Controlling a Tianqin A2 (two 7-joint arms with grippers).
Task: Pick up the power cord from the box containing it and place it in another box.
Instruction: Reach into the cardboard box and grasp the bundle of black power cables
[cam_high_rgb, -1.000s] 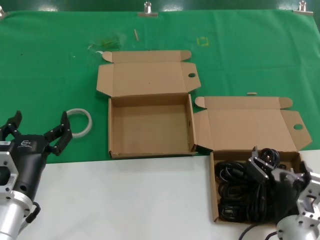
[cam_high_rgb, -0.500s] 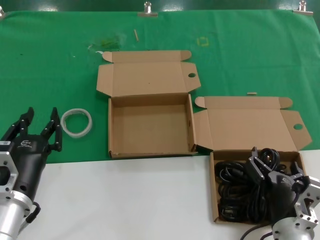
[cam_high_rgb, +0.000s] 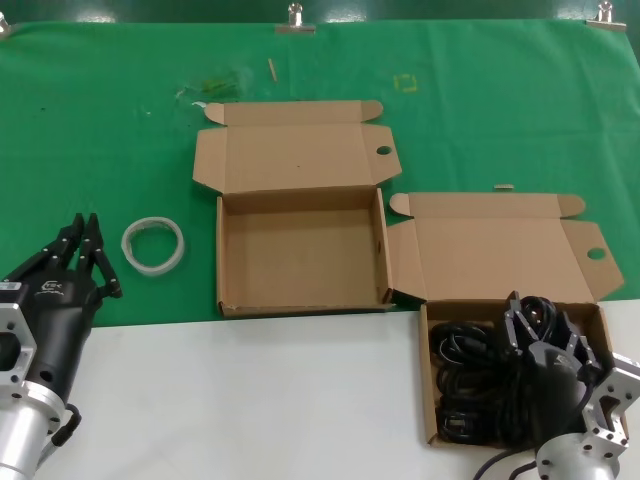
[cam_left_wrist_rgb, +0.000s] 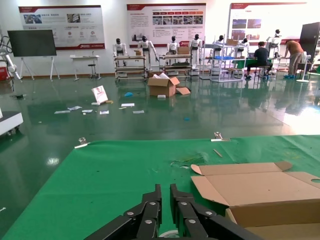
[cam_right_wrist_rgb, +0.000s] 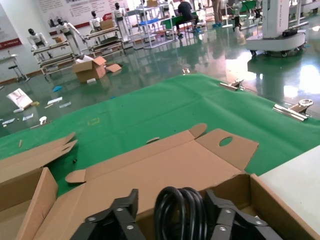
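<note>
The box containing the power cord (cam_high_rgb: 428, 385) stands at the front right, lid open, with a round hole in its side flap (cam_high_rgb: 596, 253). A heap of black cords (cam_high_rgb: 475, 385) fills it. My right gripper (cam_high_rgb: 550, 330) is down in this box. In the right wrist view its jaws (cam_right_wrist_rgb: 171, 200) stand open on either side of an upright loop of the black power cord (cam_right_wrist_rgb: 182, 212), one finger close against it, the other a little apart. The other box (cam_high_rgb: 300, 300) is open and empty in the middle. My left gripper (cam_high_rgb: 85, 240) is shut and empty at the front left, also in its wrist view (cam_left_wrist_rgb: 165, 192).
A white tape ring (cam_high_rgb: 153, 243) lies on the green cloth (cam_high_rgb: 100, 130) between my left gripper and the empty box. The front of the table is white (cam_high_rgb: 250, 400). Metal clips (cam_high_rgb: 295, 20) hold the cloth at the far edge.
My left gripper has closed from wide open to shut. My right gripper has settled a little lower over the cords, its fingers drawing closer around the loop.
</note>
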